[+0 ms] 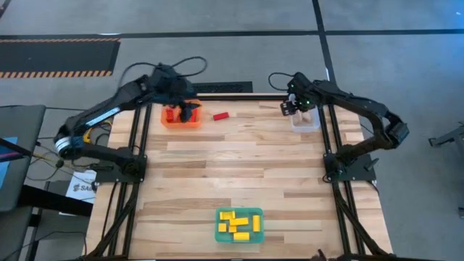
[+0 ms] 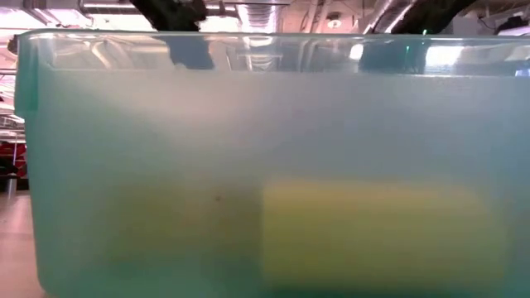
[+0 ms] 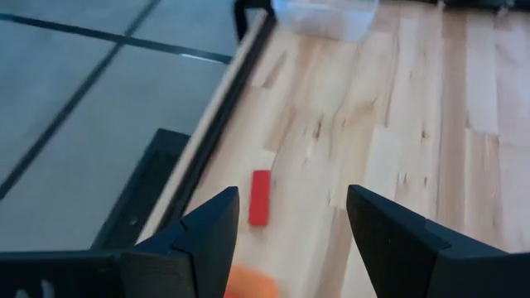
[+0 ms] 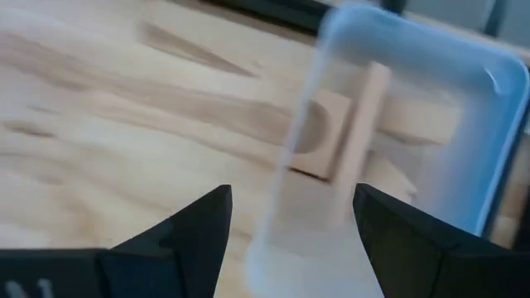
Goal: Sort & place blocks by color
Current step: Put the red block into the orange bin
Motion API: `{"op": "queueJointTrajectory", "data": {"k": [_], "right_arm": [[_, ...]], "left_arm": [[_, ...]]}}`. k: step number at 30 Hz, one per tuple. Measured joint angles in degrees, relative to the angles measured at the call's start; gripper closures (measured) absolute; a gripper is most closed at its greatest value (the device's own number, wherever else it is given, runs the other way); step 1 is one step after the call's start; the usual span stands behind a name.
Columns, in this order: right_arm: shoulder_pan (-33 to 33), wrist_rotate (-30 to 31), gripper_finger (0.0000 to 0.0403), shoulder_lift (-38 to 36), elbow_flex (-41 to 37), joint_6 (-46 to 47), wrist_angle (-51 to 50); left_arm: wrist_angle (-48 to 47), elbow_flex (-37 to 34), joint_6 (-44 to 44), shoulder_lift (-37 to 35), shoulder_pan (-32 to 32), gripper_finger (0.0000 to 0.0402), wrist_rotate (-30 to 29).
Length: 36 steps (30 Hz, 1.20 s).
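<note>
We judge sorting nearly done: yellow blocks (image 1: 238, 225) and wood blocks (image 4: 348, 132) are trayed, one red block (image 1: 220, 115) remains on the desk (image 1: 239, 167), both grippers' fingers open and empty.

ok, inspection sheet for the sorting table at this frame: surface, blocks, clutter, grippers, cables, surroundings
Surface: light wood-plank table, dark metal frame along its edges.
Job's things: yellow blocks in the teal tray at the near edge; red blocks in the orange tray at far left; pale wood blocks in the clear tray at far right; one loose red block on the table beside the orange tray.
Clutter: nothing seen.
Grippers: left gripper open over the orange tray; right gripper open at the clear tray, nothing between its fingers.
Cables: black cable loops above the left arm; another by the right arm.
Surroundings: grey floor, striped mat at far left.
</note>
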Motion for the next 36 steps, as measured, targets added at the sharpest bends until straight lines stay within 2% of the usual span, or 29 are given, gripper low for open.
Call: {"op": "queueJointTrajectory", "data": {"k": [10, 16, 28, 36], "right_arm": [[11.1, 0.0, 0.0127, -11.0, 0.4, 6.3, -0.8], [14.8, 0.0, 0.0127, -15.6, 0.4, 8.4, -1.1], [15.3, 0.2, 0.0127, -16.2, 0.4, 9.1, -2.4], [15.3, 0.2, 0.0127, -16.0, 0.4, 8.8, -2.7]], "left_arm": [[16.0, 0.0, 3.5, 25.7, 0.4, 0.0189, 0.4], [21.7, 0.5, 6.3, 35.6, 1.1, 0.0189, -0.2], [21.1, 1.3, 11.1, 44.6, 1.2, 0.0189, -1.2], [21.6, 1.6, 11.6, 45.8, 1.2, 0.0191, -1.5]]}}
